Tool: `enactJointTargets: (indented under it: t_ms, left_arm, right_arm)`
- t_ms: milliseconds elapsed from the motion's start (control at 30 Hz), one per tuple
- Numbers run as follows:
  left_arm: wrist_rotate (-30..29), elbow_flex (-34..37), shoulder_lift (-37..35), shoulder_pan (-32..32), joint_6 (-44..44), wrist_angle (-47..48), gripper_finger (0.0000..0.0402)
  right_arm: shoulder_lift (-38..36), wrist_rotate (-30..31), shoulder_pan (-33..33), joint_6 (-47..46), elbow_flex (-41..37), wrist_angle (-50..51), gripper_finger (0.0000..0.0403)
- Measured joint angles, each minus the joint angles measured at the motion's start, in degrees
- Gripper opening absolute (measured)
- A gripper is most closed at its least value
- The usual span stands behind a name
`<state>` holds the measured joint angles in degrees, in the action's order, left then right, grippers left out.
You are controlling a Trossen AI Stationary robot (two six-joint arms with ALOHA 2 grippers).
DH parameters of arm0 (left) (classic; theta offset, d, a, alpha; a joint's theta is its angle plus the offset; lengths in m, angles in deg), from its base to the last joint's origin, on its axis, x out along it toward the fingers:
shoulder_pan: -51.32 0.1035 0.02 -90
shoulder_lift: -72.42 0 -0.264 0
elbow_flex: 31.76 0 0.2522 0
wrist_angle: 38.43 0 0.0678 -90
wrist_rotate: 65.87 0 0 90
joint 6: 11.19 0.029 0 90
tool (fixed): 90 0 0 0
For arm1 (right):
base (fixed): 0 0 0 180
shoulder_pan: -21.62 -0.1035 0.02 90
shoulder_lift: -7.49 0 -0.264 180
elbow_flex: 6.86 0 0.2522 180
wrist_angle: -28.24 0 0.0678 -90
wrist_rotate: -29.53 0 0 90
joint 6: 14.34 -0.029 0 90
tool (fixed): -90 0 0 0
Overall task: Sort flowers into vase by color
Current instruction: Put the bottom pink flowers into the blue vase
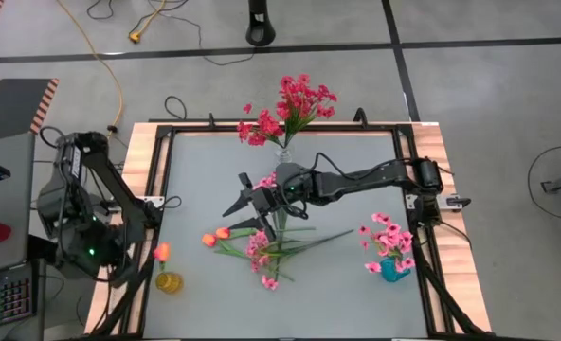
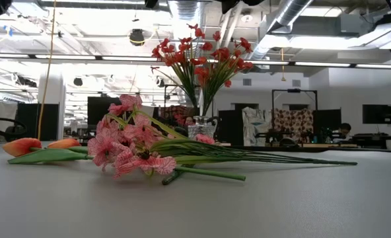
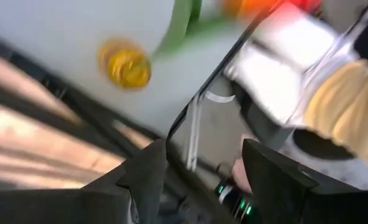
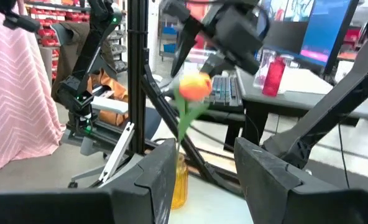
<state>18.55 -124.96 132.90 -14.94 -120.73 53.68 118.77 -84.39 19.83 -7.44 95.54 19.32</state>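
Right gripper (image 1: 245,201) over the loose pink and orange flowers (image 1: 257,248) mid-worktop, fingers spread, empty. Left gripper (image 3: 202,180) spread near yellow vase (image 1: 169,281). Risk: tangled stems lifting together, mixing colours.

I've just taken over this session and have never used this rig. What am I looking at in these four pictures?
Two dark robot arms work at a table. One picture looks down from overhead, one looks across the tabletop, and two come from wrist cameras. Three vases stand there: a clear vase of red flowers, a teal vase of pink sprays, and a yellow vase with one orange tulip. Loose pink flowers and two more tulips lie in the middle. The right gripper hangs open and empty above them. The left gripper, also open and empty, is near the yellow vase.
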Motion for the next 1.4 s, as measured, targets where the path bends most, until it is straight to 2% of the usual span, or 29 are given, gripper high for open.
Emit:
enactJointTargets:
  t_ms: [400,600,733,1033,1400]
  left_arm:
    - [-26.21,0.0,-6.09,0.02,7.5,0.43,0.02]
    - [-47.46,0.0,-8.04,0.3,8.11,1.34,0.02]
    - [-56.89,0.0,-8.03,2.8,11.13,1.77,0.02]
    - [-57.63,0.0,-5.0,15.66,21.38,1.41,0.02]
    - [-44.98,0.0,4.02,32.78,39.96,-6.75,0.02]
  right_arm:
    - [-9.22,1.55,0.8,3.85,0.0,23.45,0.0189]
    - [-15.24,6.44,0.84,5.14,0.0,36.04,0.0189]
    - [-19.13,10.3,0.82,5.15,0.0,44.27,0.0189]
    - [-24.1,11.04,0.64,5.1,0.0,57.01,0.0189]
    - [-19.74,10.98,-1.42,4.94,0.0,62.55,0.0189]
